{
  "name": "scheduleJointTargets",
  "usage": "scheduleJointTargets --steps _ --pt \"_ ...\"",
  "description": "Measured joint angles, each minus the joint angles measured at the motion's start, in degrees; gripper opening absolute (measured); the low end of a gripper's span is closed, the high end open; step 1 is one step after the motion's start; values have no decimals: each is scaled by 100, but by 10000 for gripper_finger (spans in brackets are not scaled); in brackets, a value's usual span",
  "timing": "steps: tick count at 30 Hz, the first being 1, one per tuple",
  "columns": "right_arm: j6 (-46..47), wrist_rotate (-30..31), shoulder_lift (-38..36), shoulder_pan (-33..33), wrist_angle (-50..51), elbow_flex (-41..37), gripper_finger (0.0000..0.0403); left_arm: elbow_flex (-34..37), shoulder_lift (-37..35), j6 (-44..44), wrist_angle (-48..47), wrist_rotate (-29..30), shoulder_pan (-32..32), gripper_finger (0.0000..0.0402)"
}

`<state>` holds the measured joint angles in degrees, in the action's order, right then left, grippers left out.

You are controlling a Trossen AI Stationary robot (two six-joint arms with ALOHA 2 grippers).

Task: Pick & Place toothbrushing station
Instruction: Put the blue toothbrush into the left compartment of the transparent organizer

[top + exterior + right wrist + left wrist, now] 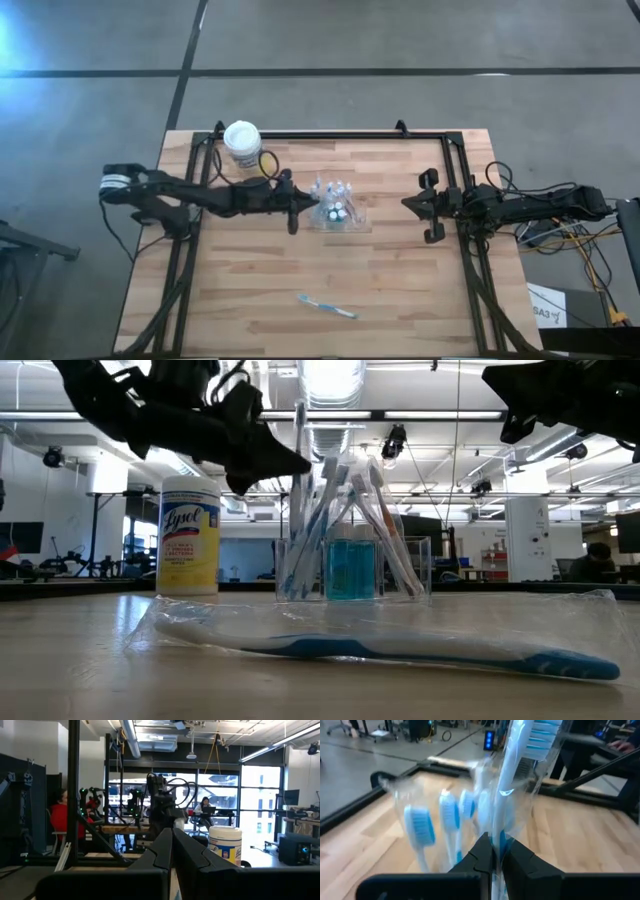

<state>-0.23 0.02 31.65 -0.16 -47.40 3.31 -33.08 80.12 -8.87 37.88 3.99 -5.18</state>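
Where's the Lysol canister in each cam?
High: Lysol canister at the table's far edge, beside the left arm.
Low: left of centre, left of the clear toothbrush holder.
Left wrist: not in it.
Right wrist: lower right.
Shared landmark: the left arm.

2 dark jointed arms point(225, 195), black cables.

Left gripper point(496, 851) reaches to mid-surface, jaws pinched tight; right gripper point(432, 206) waits at right edge, jaws closed.
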Motion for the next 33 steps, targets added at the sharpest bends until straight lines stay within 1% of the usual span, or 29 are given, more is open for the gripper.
scheduleJointTargets --steps 5,17,26,31,33 --pt "0 2 -1 -1 0 0 8 20 395 -59 312 19 -10 24" --pt "0 0 5 -1 0 0 8 11 1099 -26 433 138 -108 25" --pt "4 0 5 -1 0 0 8 31 1411 17 628 160 -108 26" --pt "9 1 5 1 2 0 8 38 1437 38 663 153 -108 22" --pt "9 -1 5 0 4 0 8 42 1422 18 661 151 -108 29"
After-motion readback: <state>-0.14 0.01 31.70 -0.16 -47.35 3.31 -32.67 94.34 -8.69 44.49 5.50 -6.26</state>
